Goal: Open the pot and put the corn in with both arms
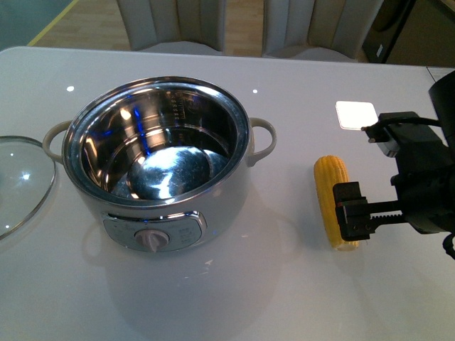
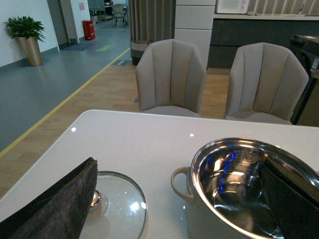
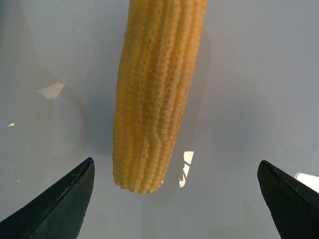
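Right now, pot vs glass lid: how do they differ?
The pot is a deep white body with a shiny steel bowl, which is empty; the glass lid is see-through and shallow. The pot stands upright with its mouth uncovered; the glass lid lies off it, to its left in the front view, knob up. Both are round and rest on the table.

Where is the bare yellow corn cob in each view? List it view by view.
Front view: the corn cob lies right of centre.
Left wrist view: not in it.
Right wrist view: the corn cob runs from centre to top edge.
Shared landmark: the glossy white tabletop.
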`<state>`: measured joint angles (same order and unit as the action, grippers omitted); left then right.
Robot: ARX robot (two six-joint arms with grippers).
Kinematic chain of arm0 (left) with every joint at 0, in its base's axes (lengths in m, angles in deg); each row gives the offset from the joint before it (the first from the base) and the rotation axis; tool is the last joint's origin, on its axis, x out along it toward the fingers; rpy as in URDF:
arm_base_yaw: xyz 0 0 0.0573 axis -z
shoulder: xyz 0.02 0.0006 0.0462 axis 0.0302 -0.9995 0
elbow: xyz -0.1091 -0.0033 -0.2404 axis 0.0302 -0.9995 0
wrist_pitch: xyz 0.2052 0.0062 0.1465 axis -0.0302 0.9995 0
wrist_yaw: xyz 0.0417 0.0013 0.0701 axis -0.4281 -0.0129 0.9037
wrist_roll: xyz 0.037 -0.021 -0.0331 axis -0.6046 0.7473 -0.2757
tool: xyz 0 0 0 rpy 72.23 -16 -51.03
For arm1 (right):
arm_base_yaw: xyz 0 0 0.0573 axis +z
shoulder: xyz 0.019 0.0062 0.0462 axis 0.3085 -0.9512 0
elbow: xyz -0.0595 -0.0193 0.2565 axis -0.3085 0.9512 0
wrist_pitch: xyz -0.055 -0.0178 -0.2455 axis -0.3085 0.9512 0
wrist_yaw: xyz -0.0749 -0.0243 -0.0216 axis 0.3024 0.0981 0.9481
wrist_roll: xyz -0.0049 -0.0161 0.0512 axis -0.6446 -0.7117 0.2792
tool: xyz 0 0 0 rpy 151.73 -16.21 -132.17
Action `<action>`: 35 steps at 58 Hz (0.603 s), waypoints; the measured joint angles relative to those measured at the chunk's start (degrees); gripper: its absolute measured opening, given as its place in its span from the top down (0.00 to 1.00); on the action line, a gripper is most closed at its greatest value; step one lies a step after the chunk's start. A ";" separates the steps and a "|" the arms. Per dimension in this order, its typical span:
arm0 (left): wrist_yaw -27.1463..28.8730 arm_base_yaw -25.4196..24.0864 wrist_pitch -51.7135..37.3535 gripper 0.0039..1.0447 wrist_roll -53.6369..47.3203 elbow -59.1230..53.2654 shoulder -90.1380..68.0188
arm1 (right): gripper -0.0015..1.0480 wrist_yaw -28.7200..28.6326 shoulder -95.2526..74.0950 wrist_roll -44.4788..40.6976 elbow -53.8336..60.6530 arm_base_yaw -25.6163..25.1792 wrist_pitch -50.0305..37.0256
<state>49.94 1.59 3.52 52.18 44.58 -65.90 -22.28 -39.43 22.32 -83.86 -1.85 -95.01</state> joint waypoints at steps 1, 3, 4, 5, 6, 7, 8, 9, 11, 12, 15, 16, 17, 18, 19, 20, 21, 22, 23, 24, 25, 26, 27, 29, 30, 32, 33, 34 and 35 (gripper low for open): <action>0.00 0.00 0.00 0.06 0.00 0.00 0.00 | 0.08 0.02 -0.17 -0.02 -0.15 0.02 0.00; 0.00 0.00 0.00 0.06 0.00 0.00 0.00 | 0.08 0.20 -0.94 -0.33 -0.79 0.17 0.15; 0.00 0.00 0.00 0.06 0.00 0.00 0.00 | 0.08 0.24 -1.09 -0.35 -0.96 0.20 0.24; 0.00 0.00 0.00 0.06 0.00 0.00 0.00 | 0.08 0.37 -1.44 -0.46 -1.31 0.26 0.44; 0.00 0.00 0.00 0.06 0.00 0.00 0.00 | 0.08 0.42 -1.60 -0.46 -1.49 0.28 0.50; 0.00 0.00 0.00 0.06 0.00 0.00 0.00 | 0.08 0.55 -1.90 -0.57 -1.81 0.35 0.59; 0.00 0.00 0.00 0.06 0.00 0.00 0.00 | 0.08 0.59 -2.05 -0.61 -1.99 0.37 0.61; 0.00 0.00 0.00 0.06 0.00 0.00 0.00 | 0.08 0.63 -2.40 -0.66 -2.36 0.39 0.72; 0.00 0.00 0.00 0.06 0.00 0.00 0.00 | 0.08 0.66 -3.02 -0.70 -3.13 0.50 0.92; 0.00 0.00 0.00 0.06 0.00 0.00 0.00 | 0.08 0.63 -3.52 -0.70 -3.69 0.63 1.03; 0.00 0.00 0.00 0.06 0.00 0.00 0.00 | 0.08 0.37 -4.61 -0.68 -4.92 1.03 1.25; 0.00 0.00 0.00 0.06 0.00 0.00 0.00 | 0.08 0.33 -4.90 -0.70 -5.29 1.16 1.42; 0.00 0.00 0.00 0.06 0.00 0.00 0.00 | 0.08 0.35 -5.09 -0.70 -5.49 1.20 1.53; 0.00 0.00 0.00 0.06 0.00 0.00 0.00 | 0.08 0.35 -5.40 -0.68 -5.86 1.38 1.68; 0.00 0.00 0.00 0.06 0.00 0.00 0.00 | 0.08 0.33 -5.53 -0.70 -6.03 1.46 1.73; 0.00 0.00 0.00 0.06 0.00 0.00 0.00 | 0.08 0.33 -6.01 -0.70 -6.54 1.66 2.01; 0.00 0.00 0.00 0.06 0.00 0.00 0.00 | 0.08 0.31 -6.34 -0.68 -6.86 1.81 2.19; 0.00 0.00 0.00 0.06 0.00 0.00 0.00 | 0.08 0.31 -6.62 -0.70 -7.17 1.95 2.38; 0.00 0.00 0.00 0.06 0.00 0.00 0.00 | 0.08 0.31 -6.75 -0.68 -7.32 2.01 2.45; 0.00 0.00 0.00 0.06 0.00 0.00 0.00 | 0.08 0.33 -7.13 -0.70 -7.61 2.12 2.54; 0.00 0.00 0.00 0.06 0.00 0.00 0.00 | 0.08 0.33 -7.28 -0.68 -7.76 2.16 2.58; 0.00 0.00 0.00 0.06 0.00 0.00 0.00 | 0.08 0.33 -7.56 -0.68 -8.07 2.25 2.75; 0.00 0.00 0.00 0.06 0.00 0.00 0.00 | 0.08 0.33 -7.76 -0.68 -8.20 2.29 2.80; 0.00 0.00 0.00 0.06 0.00 0.00 0.00 | 0.08 0.33 -8.24 -0.68 -8.59 2.38 2.91; 0.00 0.00 0.00 0.06 0.00 0.00 0.00 | 0.08 0.33 -8.52 -0.66 -8.87 2.40 3.06; 0.00 0.00 0.00 0.06 0.00 0.00 0.00 | 0.08 0.35 -9.01 -0.66 -9.25 2.40 3.19; 0.00 0.00 0.00 0.06 0.00 0.00 0.00 | 0.08 0.37 -9.29 -0.68 -9.51 2.40 3.26; 0.00 0.00 0.00 0.06 0.00 0.00 0.00 | 0.08 0.37 -9.42 -0.68 -9.64 2.40 3.30; 0.00 0.00 0.00 0.06 0.00 0.00 0.00 | 0.08 0.37 -9.70 -0.66 -9.90 2.40 3.48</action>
<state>49.94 1.59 3.52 52.18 44.58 -65.90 -21.91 -49.13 21.66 -93.76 0.56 -91.54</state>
